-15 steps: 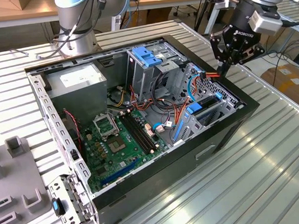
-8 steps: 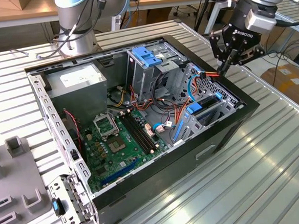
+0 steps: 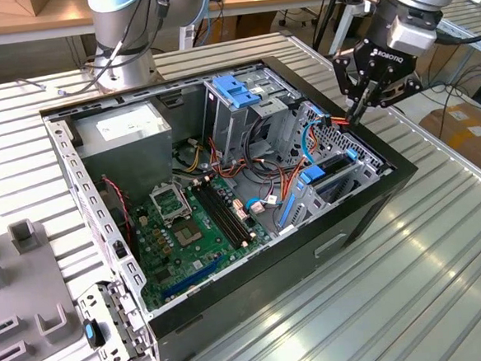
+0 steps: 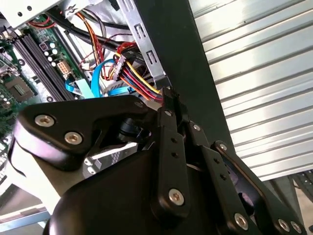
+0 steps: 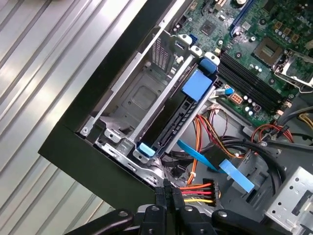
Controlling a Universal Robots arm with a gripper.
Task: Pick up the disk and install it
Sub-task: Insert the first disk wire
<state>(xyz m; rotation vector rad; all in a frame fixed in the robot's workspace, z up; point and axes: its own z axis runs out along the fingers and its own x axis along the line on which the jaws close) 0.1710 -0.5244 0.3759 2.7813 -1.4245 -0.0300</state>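
Note:
The disk (image 3: 336,182) stands on edge in the drive bay at the open computer case's corner on the exterior view's right, with blue rails and a blue tab on it. The first wrist view shows the disk (image 5: 177,119) as a long dark edge between metal bay walls. My gripper (image 3: 356,113) hovers just behind that bay, at the case's rear wall. Its fingers are shut on the end of a red, orange and yellow power cable (image 5: 196,191). The second wrist view shows the gripper (image 4: 168,96) pinching that same cable (image 4: 138,82).
A grey power-supply box (image 3: 127,135) and a metal cage with a blue top (image 3: 236,94) stand at the back of the case (image 3: 271,265). The motherboard (image 3: 190,225) lies on the floor. Blue flat cables (image 5: 230,171) cross near the bay. Grey fixtures (image 3: 22,245) sit at the exterior view's left.

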